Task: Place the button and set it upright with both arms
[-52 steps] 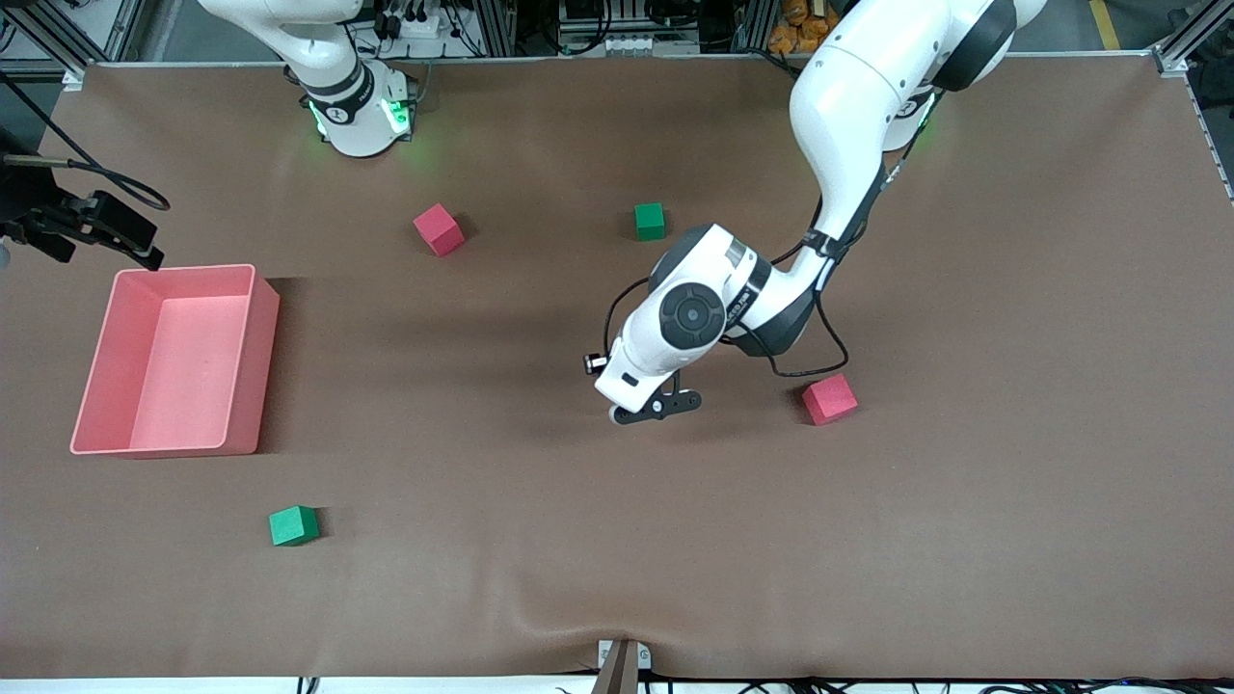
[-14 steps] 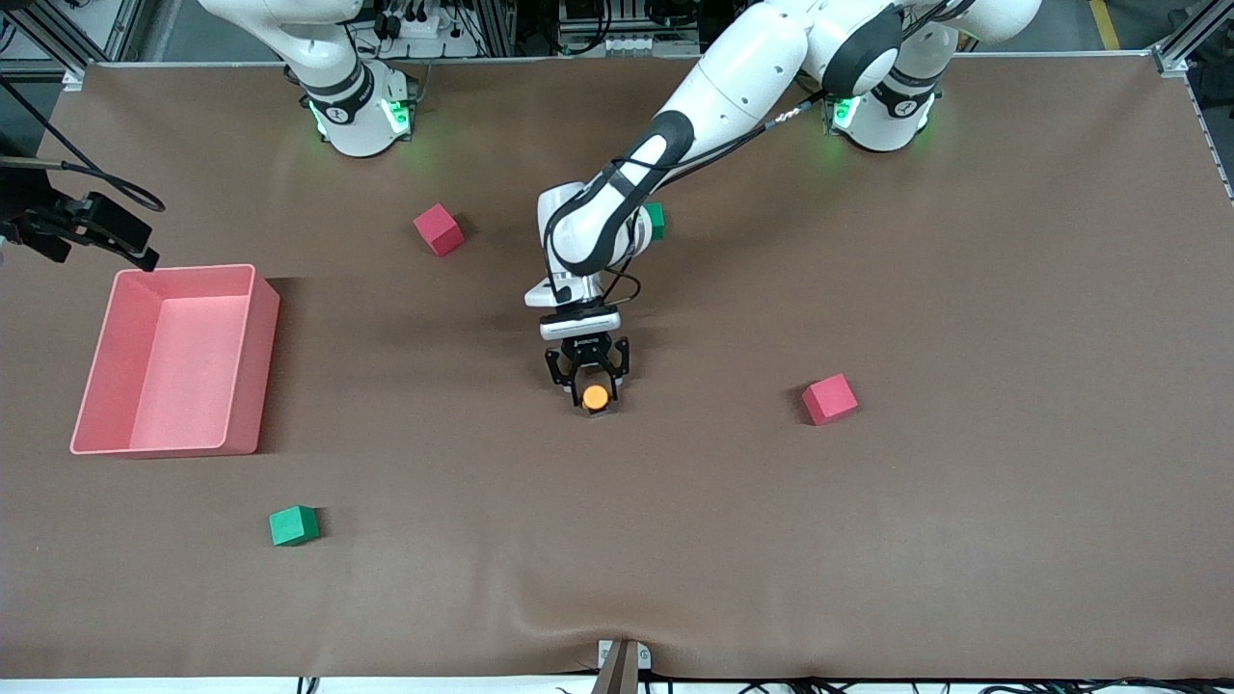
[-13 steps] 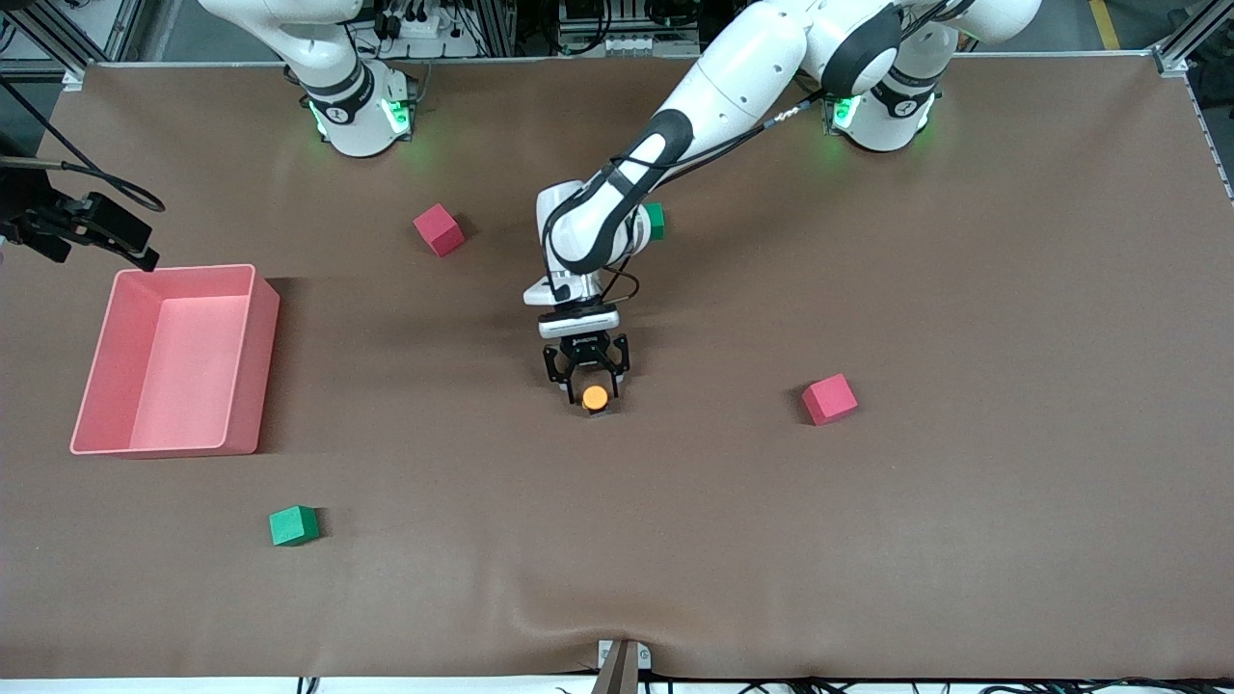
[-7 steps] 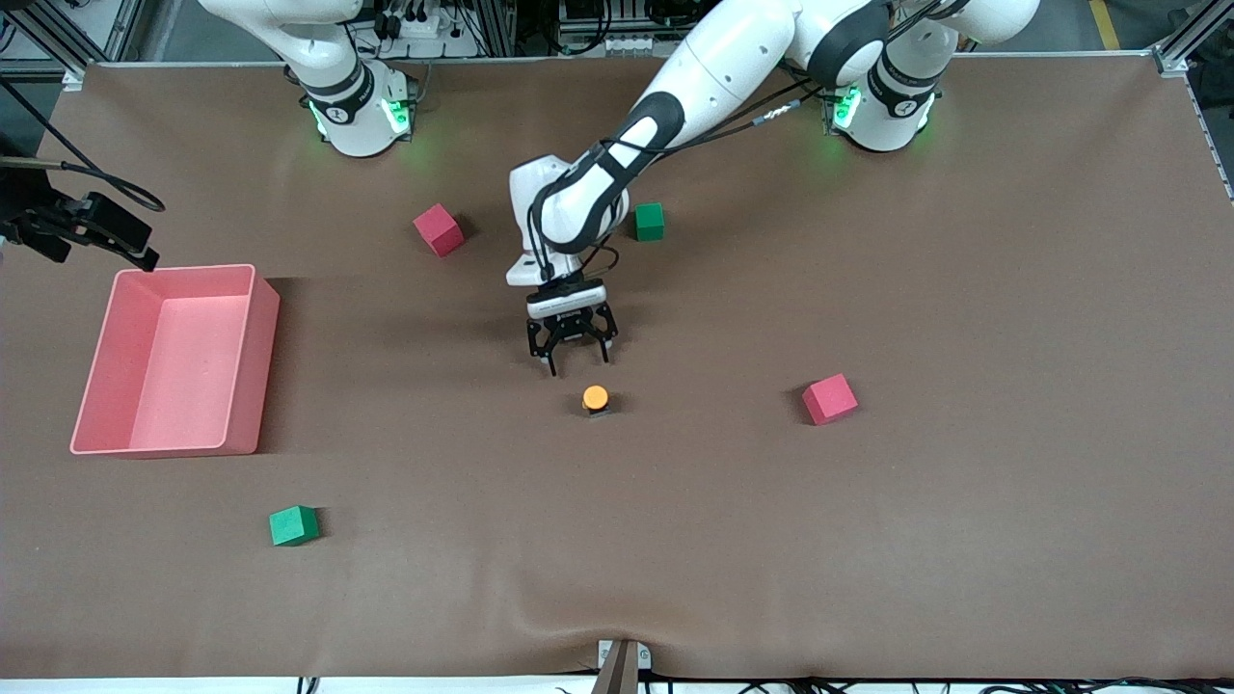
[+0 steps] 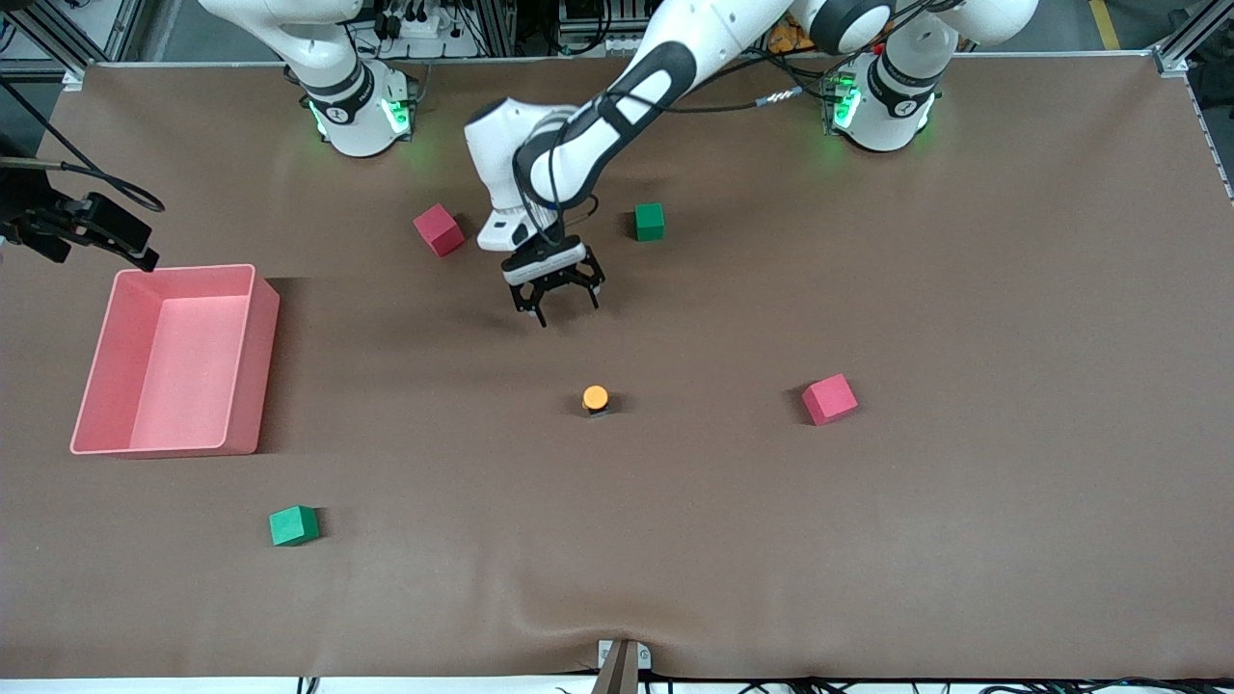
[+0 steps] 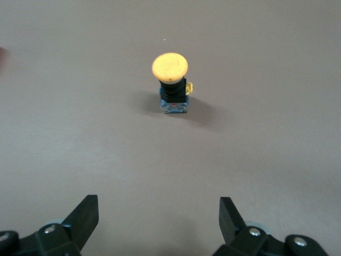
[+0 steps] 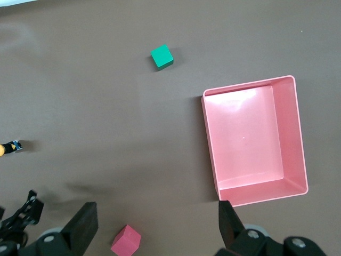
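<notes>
The button (image 5: 596,397) stands upright near the middle of the table, orange cap up on its black body. In the left wrist view the button (image 6: 170,88) stands alone, well clear of the fingers. My left gripper (image 5: 567,310) is open and empty in the air, over bare table between the button and the arms' bases; it shows the same in its own view (image 6: 157,208). My right gripper (image 7: 157,213) is open and empty, high over the table near the pink bin; it shows at the left edge of the front view. The button (image 7: 8,148) shows small at that view's edge.
A pink bin (image 5: 253,366) sits at the right arm's end, also seen in the right wrist view (image 7: 209,138). Red cubes (image 5: 439,229) (image 5: 830,399) and green cubes (image 5: 650,221) (image 5: 293,525) lie scattered. The right wrist view shows a green cube (image 7: 161,56) and a red cube (image 7: 126,241).
My left gripper was around the button a second ago; it has opened, let go, risen and drawn back toward the bases. The button stays upright in place.
</notes>
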